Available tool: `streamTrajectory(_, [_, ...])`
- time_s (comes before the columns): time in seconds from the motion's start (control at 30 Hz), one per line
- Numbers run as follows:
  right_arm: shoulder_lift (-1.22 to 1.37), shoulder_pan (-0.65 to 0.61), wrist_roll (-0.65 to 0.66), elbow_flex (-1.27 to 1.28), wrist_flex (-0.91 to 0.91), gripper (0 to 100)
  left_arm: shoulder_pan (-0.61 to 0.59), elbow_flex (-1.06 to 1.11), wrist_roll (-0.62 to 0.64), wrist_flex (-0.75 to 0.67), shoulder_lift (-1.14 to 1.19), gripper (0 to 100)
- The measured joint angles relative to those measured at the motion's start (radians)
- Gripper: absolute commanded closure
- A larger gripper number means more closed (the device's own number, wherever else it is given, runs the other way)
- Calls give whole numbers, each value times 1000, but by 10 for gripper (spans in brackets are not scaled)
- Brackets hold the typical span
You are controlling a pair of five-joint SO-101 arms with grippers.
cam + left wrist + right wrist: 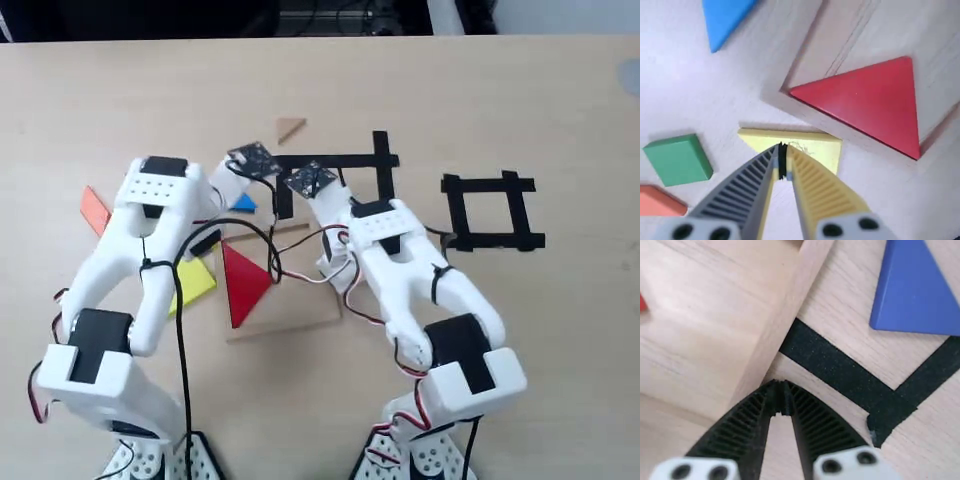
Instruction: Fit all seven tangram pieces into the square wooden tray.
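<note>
Left gripper (781,161): jaws together and holding nothing, tips over the flat yellow piece (812,146). I cannot tell whether they touch it. That piece lies on the table just beside the rim of the square wooden tray (807,112), outside it.

In the high view the tray sits at centre frame and shows one piece, the large red triangle (243,283).

Right gripper (780,399): likewise closed and empty, hanging by the tray's rim near a strip of black tape (840,372).

Pieces outside the tray:
- the blue triangle (243,203), just above the tray
- the orange piece (94,210), at left of frame
- the green square block (677,160)
- the plain wooden triangle (290,127), at upper centre

I judge the yellow piece to be the step in hand, with the task at an early stage. The next move calls for parting the jaws across that piece, lifting it over the rim and seating it flush against the red triangle.
</note>
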Motion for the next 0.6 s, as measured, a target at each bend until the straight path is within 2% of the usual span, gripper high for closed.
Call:
streamTrajectory(0.1, [0,0,0,0,0,987,-9,-26,37,57,0,970])
streamTrajectory(0.2, [0,0,0,0,0,987,-71,-31,40,91,-26,970])
streamTrajectory(0.33, [0,0,0,0,8,988,-209,8,-41,101,-64,970])
streamTrajectory(0.43, [0,0,-2,0,9,988,-259,89,-114,100,-81,970])
streamTrajectory(0.6, [0,0,-2,6,12,988,-261,229,-144,-23,-81,970])
